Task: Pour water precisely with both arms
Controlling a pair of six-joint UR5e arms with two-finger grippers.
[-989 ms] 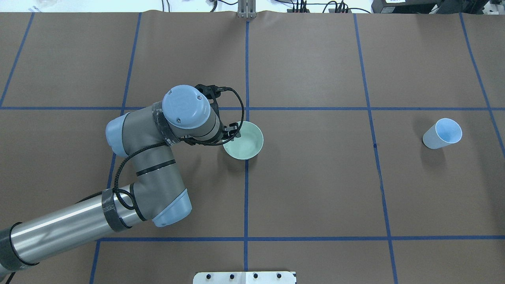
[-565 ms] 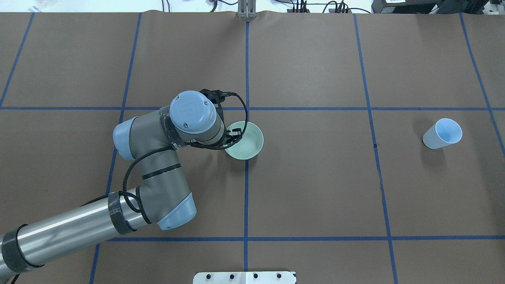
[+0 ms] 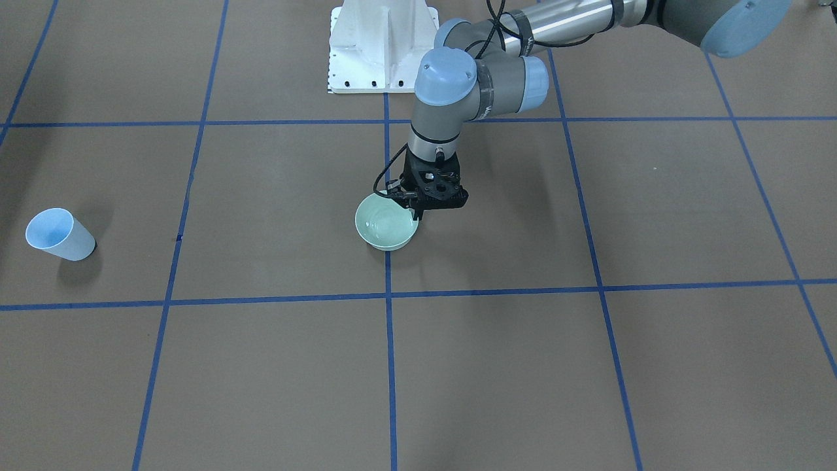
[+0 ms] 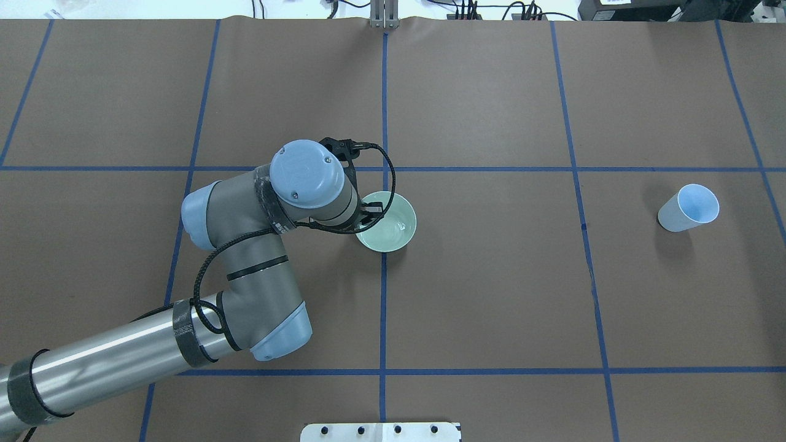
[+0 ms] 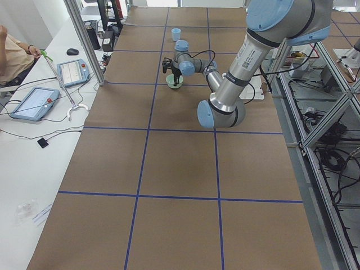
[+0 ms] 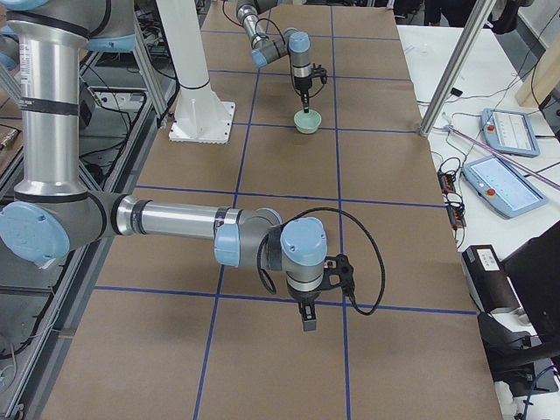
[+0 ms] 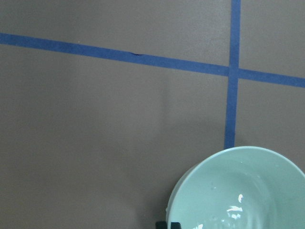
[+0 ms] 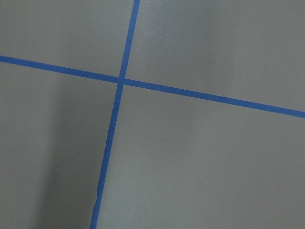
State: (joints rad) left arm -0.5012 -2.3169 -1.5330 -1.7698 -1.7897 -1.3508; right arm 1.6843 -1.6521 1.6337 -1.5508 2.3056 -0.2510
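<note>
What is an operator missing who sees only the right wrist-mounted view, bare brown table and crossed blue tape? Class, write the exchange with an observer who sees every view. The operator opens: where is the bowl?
Observer: The pale green bowl stands mid-table, over a blue tape line.
Operator: Is anything holding it?
Observer: The left tool pinches its rim.
Operator: Is there water in it?
Observer: Yes, the water glints inside in the left wrist view.
</note>
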